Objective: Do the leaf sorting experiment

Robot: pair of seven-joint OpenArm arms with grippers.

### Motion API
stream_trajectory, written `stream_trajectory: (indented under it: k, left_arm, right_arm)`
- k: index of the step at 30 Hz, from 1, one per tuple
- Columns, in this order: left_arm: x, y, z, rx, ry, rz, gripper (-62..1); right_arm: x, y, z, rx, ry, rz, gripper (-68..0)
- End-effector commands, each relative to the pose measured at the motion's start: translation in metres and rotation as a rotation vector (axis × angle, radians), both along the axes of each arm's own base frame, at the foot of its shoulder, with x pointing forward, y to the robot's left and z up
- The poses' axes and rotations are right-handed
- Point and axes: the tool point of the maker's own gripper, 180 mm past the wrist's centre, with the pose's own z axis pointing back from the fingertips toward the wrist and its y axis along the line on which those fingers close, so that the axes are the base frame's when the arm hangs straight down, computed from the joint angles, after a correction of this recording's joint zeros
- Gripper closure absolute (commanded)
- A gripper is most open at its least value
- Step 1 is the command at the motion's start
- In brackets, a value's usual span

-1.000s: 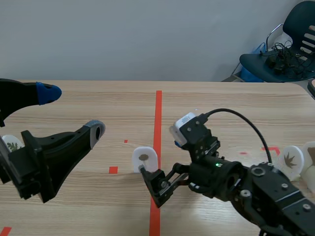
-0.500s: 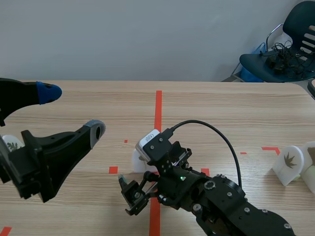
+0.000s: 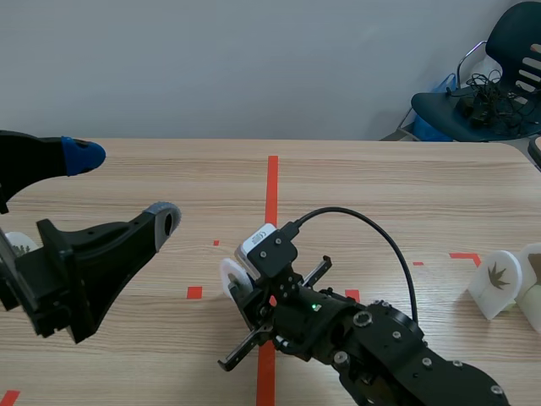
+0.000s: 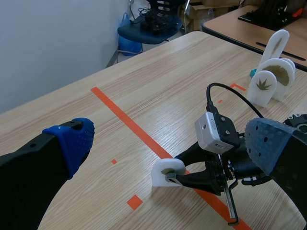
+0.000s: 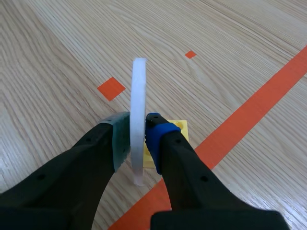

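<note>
left fingers (image 3: 80,157) spread wide, holding nothing, raised over the bench's (image 3: 406,194) left side | white tile (image 3: 230,277) upright, edge-on to the right wrist camera, just left of the red line (image 3: 272,199) | right fingers (image 5: 160,134) clamped on the tile's two faces | leaf-print tile (image 3: 494,283) standing near the bench's right edge, well apart

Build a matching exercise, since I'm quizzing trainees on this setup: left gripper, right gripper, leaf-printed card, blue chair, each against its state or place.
1 left gripper
2 right gripper
3 leaf-printed card
4 blue chair

a beyond the table, cables on it
b shut on the white tab
c open
d standing by the table's right edge

Pairs: 1-c, 2-b, 3-d, 4-a
</note>
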Motion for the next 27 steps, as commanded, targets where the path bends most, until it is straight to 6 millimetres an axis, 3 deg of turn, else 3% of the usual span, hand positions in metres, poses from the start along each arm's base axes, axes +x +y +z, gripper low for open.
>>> stream_trajectory:
  k: [1, 7, 16, 22, 27]
  left_arm:
    - [0.0, -0.002, 0.005, -0.029, -0.012, 0.001, -62.3]
    - [0.0, -0.002, 0.005, -0.029, -0.012, 0.001, -62.3]
    - [0.0, -0.002, 0.005, -0.029, -0.012, 0.0, -62.3]
    - [0.0, -0.002, 0.005, -0.029, -0.012, 0.0, -62.3]
    - [0.001, -0.002, 0.005, -0.029, -0.013, 0.0, -62.3]
  right_arm:
    - [0.01, 0.001, 0.018, 0.036, -0.05, -0.005, -7.8]
    - [0.017, -0.022, 0.051, 0.041, -0.127, -0.062, -7.6]
    - [-0.002, -0.097, 0.102, 0.045, -0.159, -0.258, -7.6]
    - [-0.018, -0.154, 0.092, 0.04, -0.088, -0.427, -7.6]
    - [-0.01, -0.205, 0.079, -0.009, -0.077, -0.577, -7.6]
